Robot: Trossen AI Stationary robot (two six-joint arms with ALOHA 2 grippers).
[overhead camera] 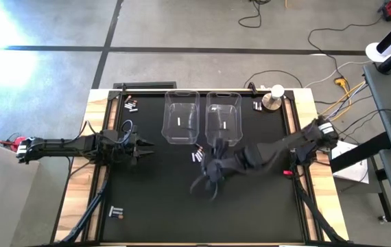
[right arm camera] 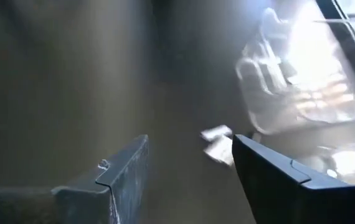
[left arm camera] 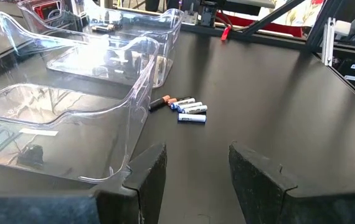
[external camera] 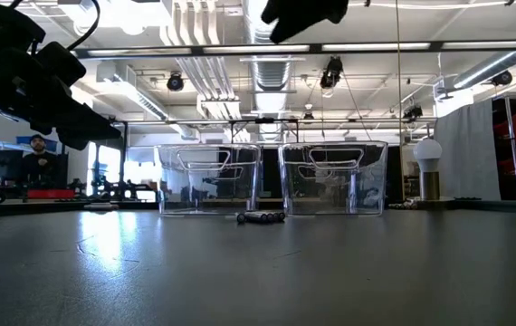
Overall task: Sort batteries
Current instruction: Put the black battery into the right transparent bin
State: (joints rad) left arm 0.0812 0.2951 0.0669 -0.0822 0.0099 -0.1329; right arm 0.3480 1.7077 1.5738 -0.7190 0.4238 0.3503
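Observation:
A small cluster of batteries (overhead camera: 197, 156) lies on the black mat just near of two clear bins, white ones and dark ones with copper ends (left arm camera: 187, 111). The left bin (overhead camera: 182, 116) and the right bin (overhead camera: 223, 115) each hold one white battery. My left gripper (overhead camera: 146, 147) hovers open to the left of the cluster, pointing at it (left arm camera: 196, 155). My right gripper (overhead camera: 206, 181), blurred, hangs open above the mat just near of the cluster (right arm camera: 190, 146), which shows past its fingers (right arm camera: 218, 146). Neither gripper holds anything.
More batteries lie in the mat's far-left corner (overhead camera: 130, 103), near-left corner (overhead camera: 116, 213) and far right beside the right bin (overhead camera: 257, 106). A round white-topped object (overhead camera: 275, 97) stands at the far-right corner. Wooden rails (overhead camera: 86, 171) border the mat.

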